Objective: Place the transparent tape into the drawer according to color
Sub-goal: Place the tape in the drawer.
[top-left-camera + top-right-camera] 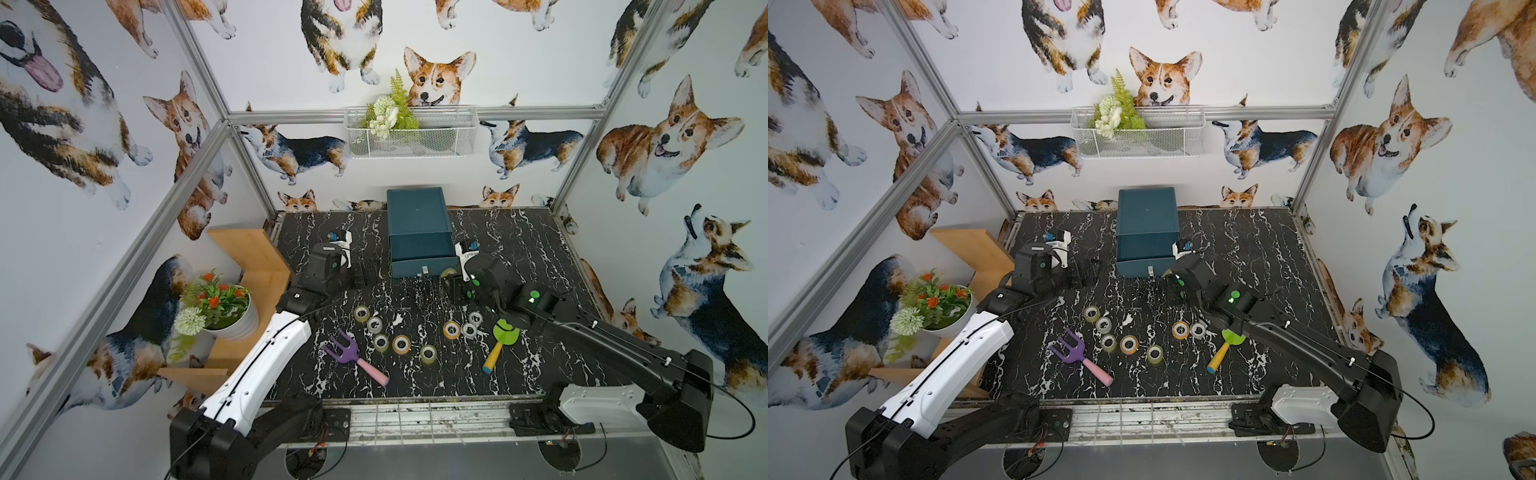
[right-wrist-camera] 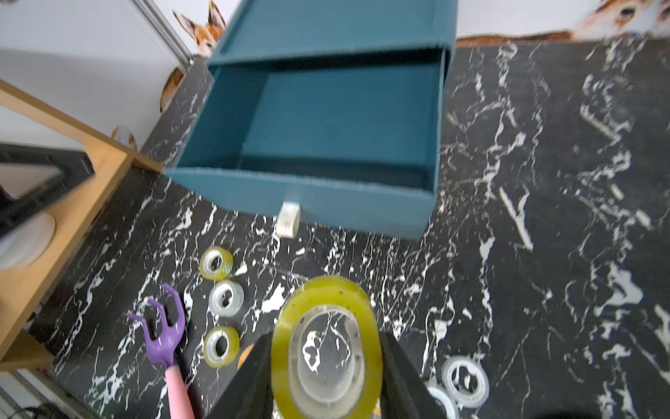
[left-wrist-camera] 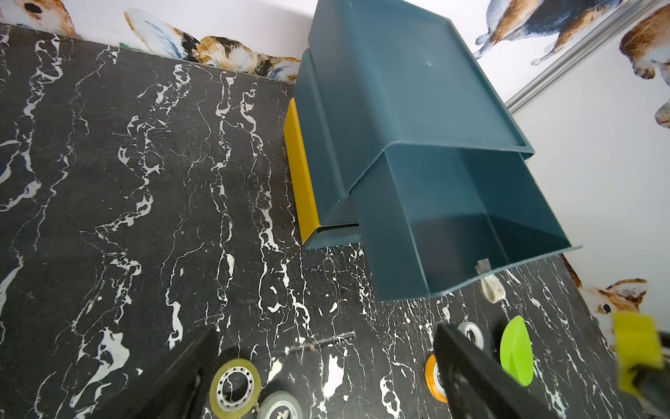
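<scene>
The right gripper (image 2: 326, 362) clamped a yellow-green roll (image 2: 326, 297) short of the drawer (image 2: 362, 208), so an early release could have missed it, while the left gripper (image 3: 319, 377) gaped.

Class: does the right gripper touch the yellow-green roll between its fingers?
Touching. Right wrist view: the right gripper clamps the yellow-green roll from both sides.

Four looks at one black counter (image 1: 415, 395)

Two from high up, side by side, facing down and toward the far end, far enough back to fit the whole counter. One from the left wrist, low and close, beside the blue drawer (image 3: 453, 217). One from the right wrist, facing the open drawer head-on, very close to a yellow-green tape roll (image 2: 326, 348). Seen by all four: drawer and counter.
</scene>
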